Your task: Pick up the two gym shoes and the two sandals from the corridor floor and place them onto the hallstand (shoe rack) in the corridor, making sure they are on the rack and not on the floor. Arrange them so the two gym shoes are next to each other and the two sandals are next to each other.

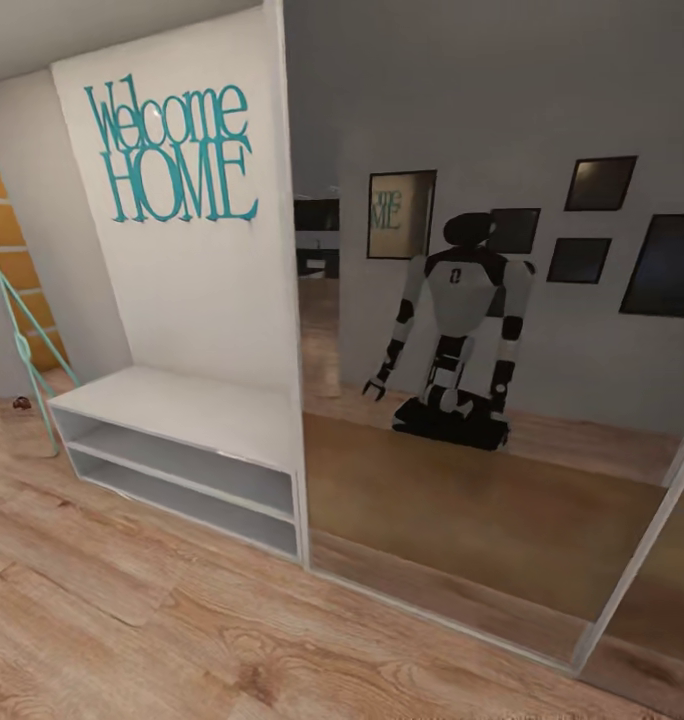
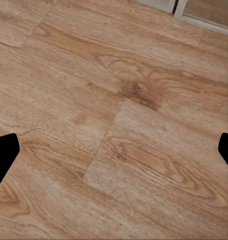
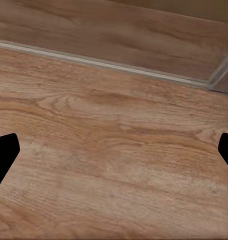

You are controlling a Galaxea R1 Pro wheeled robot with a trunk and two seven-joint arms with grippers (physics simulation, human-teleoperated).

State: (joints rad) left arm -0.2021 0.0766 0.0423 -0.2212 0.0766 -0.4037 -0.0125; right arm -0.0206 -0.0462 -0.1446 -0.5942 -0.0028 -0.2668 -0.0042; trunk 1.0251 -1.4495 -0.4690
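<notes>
Wood-plank corridor floor [image 1: 132,620] runs up to the grey hallstand [image 1: 182,410] beside a mirrored wardrobe [image 1: 502,330].

Its bench top and both shelves carry no shoes, so by my reading nothing is placed yet and all four remain to fetch. A small dark thing [image 1: 22,403] lies far left, too small to identify. Left hand [image 2: 114,150] and right hand [image 3: 114,150] both gape wide over bare planks, holding nothing.

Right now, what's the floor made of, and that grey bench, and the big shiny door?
The floor looks like matte wood planks: grain, knots and seams show. The bench seems smooth painted board, plain light grey. The door looks like mirror glass: the robot's reflection stands in it.
</notes>
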